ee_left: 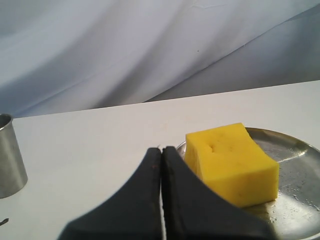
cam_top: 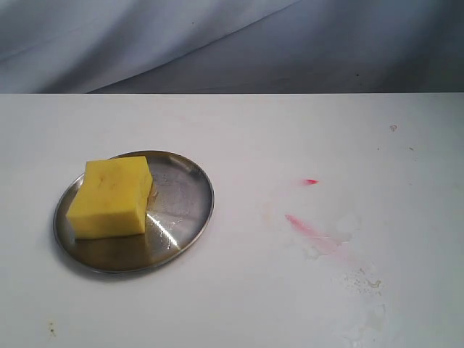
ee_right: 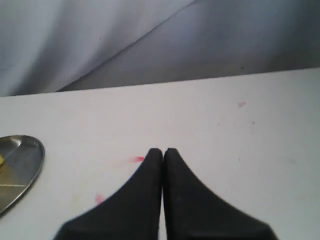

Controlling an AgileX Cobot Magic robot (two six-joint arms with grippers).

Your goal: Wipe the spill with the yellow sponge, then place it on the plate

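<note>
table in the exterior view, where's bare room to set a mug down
Bare table runs along the back edge and down the middle between the plate and the red streaks. The strip in front of the plate is free too. Crowded: the yellow sponge fills the plate's left half, and damp smears mark the front right.

blocked: yellow sponge [cam_top: 112,197] on plate [cam_top: 183,194], left | free: tabletop [cam_top: 290,130] right of plate

The sponge [cam_top: 112,197] is matt, porous foam. The plate [cam_top: 186,197] is shiny, scuffed, reflective metal. The table [cam_top: 290,130] is smooth, matt white. The backdrop [cam_top: 145,36] is soft, folded cloth. The cup [ee_left: 9,155] is dull metal.
</note>
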